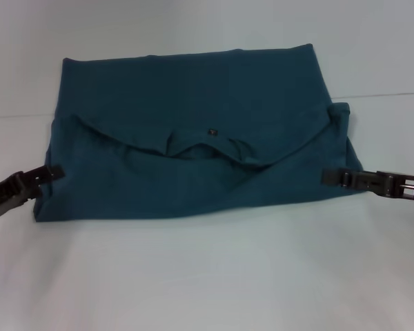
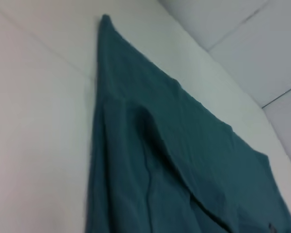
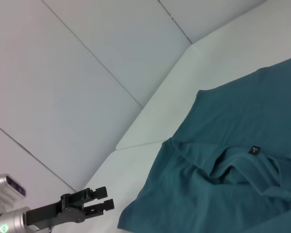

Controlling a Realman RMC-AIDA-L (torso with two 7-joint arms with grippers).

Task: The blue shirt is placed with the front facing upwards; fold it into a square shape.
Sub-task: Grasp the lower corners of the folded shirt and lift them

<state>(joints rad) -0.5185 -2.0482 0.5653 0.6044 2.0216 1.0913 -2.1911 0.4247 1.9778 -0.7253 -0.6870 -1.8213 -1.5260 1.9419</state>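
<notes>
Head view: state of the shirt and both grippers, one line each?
blue shirt: folded over once, collar and neck label on top, flat on the table, not yet square.
left gripper: at the shirt's left edge, raised above the table, fingers open.
right gripper: at the shirt's right edge, raised above the table.

Both grippers are black, built of angular plastic links ending in slim fingers. The right gripper (image 1: 332,176) carries white rectangular markings on its wrist block. Seen from the right wrist camera, the left gripper (image 3: 103,199) joins a silver-grey wrist housing bearing a small green mark.
</notes>
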